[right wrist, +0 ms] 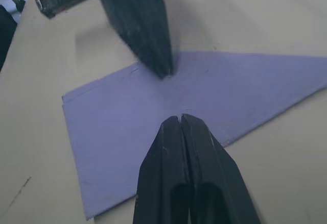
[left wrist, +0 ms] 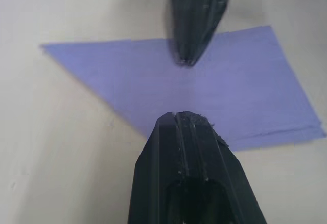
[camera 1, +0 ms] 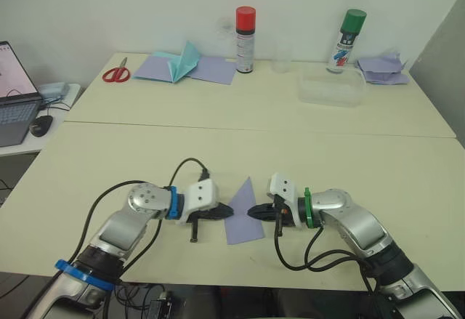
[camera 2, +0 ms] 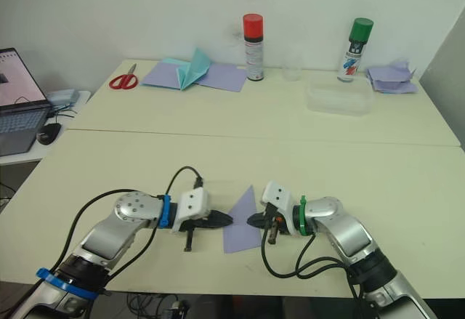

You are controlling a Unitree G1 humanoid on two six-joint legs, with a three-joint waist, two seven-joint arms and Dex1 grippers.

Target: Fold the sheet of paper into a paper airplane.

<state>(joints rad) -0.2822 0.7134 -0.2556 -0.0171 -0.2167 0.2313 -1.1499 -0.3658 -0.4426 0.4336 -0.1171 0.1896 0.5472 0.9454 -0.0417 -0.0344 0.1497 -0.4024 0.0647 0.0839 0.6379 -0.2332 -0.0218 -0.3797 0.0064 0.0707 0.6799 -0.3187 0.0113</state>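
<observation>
Cream surface | head: airplane flat between left end effector and right end effector | left wrist: fingers together, tip on airplane | right wrist: fingers together, tip over airplane

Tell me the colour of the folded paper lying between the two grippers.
Pale lavender: the paper airplane is a plain pointed wedge, with no pattern. It shows best in the left wrist view.

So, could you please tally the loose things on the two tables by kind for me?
Spray cans: 2, red-capped and green-capped
Lavender paper items: 3, folded sheet of paper, flat sheets, crumpled pile
Teal paper shape: 1
Scissors: 1
Clear containers: 2, tub, cup
Total: 9
</observation>
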